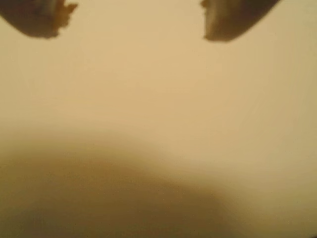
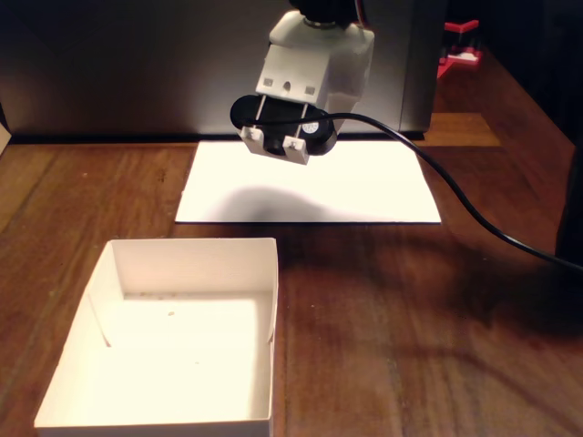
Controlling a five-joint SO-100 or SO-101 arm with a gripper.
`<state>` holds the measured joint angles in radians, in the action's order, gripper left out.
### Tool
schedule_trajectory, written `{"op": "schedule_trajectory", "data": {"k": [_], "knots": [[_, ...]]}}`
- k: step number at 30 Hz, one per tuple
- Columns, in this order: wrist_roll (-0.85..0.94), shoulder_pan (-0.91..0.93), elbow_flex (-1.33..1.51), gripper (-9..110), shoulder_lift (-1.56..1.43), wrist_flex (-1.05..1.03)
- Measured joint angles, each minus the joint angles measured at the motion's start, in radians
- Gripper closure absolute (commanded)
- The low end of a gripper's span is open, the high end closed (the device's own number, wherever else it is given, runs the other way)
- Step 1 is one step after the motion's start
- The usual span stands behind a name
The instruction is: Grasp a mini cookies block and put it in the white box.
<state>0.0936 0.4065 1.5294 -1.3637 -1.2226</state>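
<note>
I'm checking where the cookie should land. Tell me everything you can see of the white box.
The box is a shallow, square, lidless tray that looks like folded white cardboard, with low upright walls. It sits flat on the wooden table in the fixed view's lower left, apart from the sheet of paper behind it. Its floor shows only a few tiny specks; no cookie is in it. Nothing else touches it.

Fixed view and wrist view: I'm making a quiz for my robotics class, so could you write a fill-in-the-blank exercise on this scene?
1. The white box stands on a ____ table.
2. The flat white sheet of paper lies ____ the white box in the fixed view, nearer the arm.
3. In the wrist view the gripper has its jaws ____, with nothing between them.
4. The number of cookies visible in the white box is ____.

Missing words: wooden; behind; open; zero
</note>
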Motion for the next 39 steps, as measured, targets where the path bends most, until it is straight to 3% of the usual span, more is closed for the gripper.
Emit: {"op": "schedule_trajectory", "data": {"k": [5, 8, 13, 16, 19, 21, 39], "knots": [[-0.078, -0.141, 0.179, 96, -0.219, 0.074], [-0.072, -0.268, 0.574, 96, -0.492, 0.086], [-0.08, -0.313, 1.333, 96, -0.997, 0.101], [-0.081, -0.307, 1.559, 96, -1.427, 0.104], [-0.08, -0.305, 1.66, 96, -1.827, 0.092], [-0.08, -0.31, 1.672, 96, -1.928, 0.089], [-0.08, -0.318, 1.672, 96, -1.944, 0.089]]}}
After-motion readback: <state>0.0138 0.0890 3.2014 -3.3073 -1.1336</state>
